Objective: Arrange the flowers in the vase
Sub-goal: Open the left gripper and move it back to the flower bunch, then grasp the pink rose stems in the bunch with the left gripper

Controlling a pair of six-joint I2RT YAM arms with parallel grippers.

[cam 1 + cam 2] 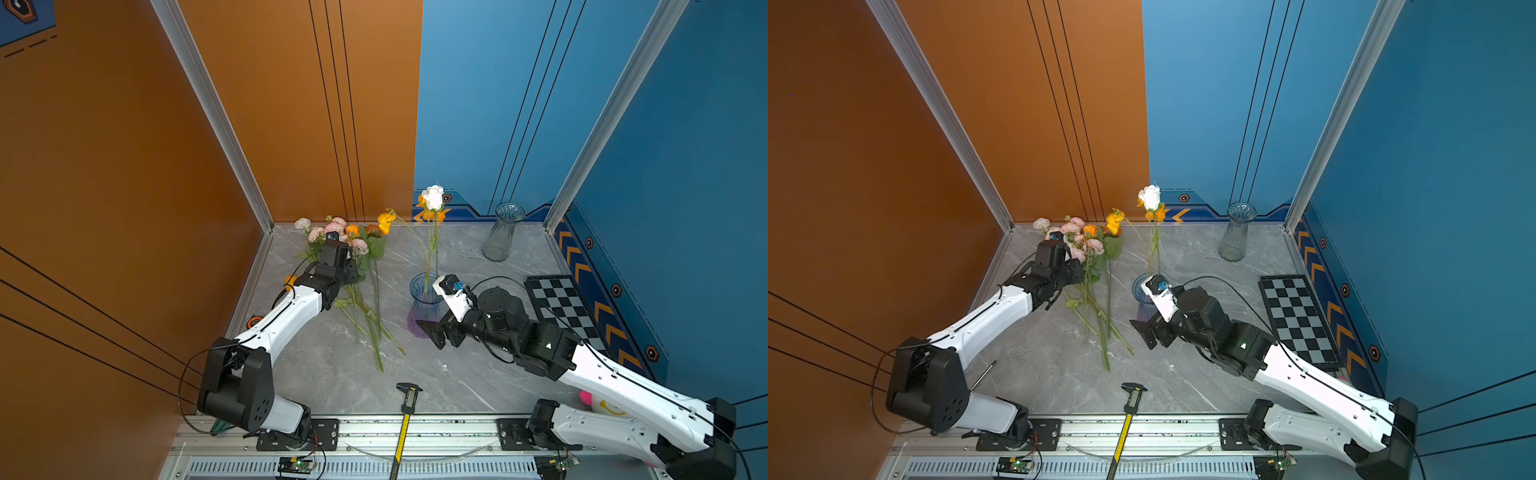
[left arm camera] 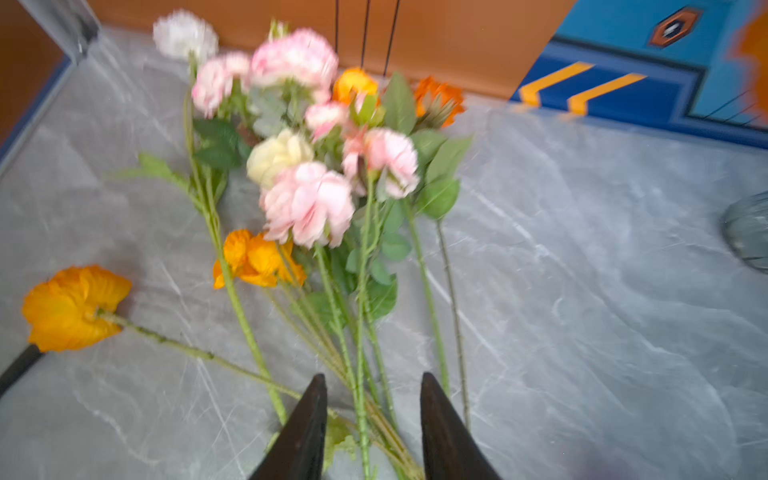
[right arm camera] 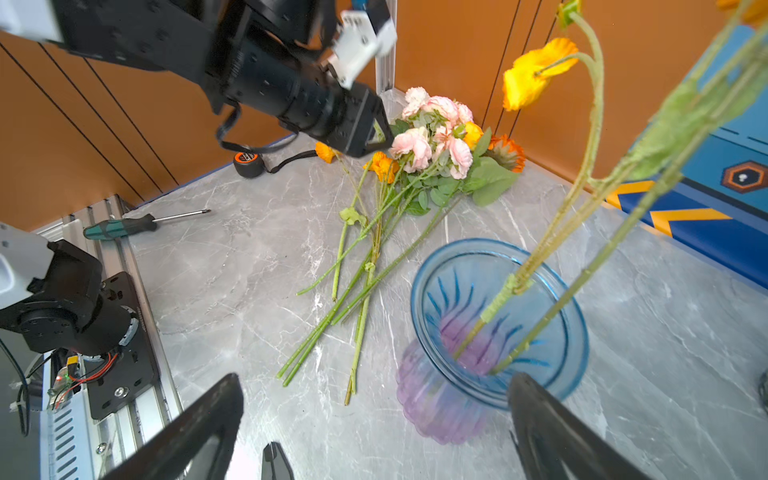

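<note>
– Left wrist view: the left hand has its fingers parted astride a few green stems of the flowers. I see no pinch on any of them.
– Which way do they run?
– The blooms lie at the far-left corner, close to the orange wall, and the cut ends fan out toward the near side. In both top views the long axis goes far to near, and the hand's opening sits across it.
– And the vase?
– The blue-and-purple vase stands right of the pile and apart from it, with bare surface between. A white rose and yellow blooms stand in it, leaning far.
– Right hand?
– The right hand is wide open and empty, just beside the vase's near side. The left arm is clearly nearer the pile.
– So a lifted stem travels right?
– I'd judge so: up, cut end tipped down, then right. That path is free. The wall crowds the blooms, and the standing stems take the far part of the mouth. A clear vase stands far right, well apart.
</note>
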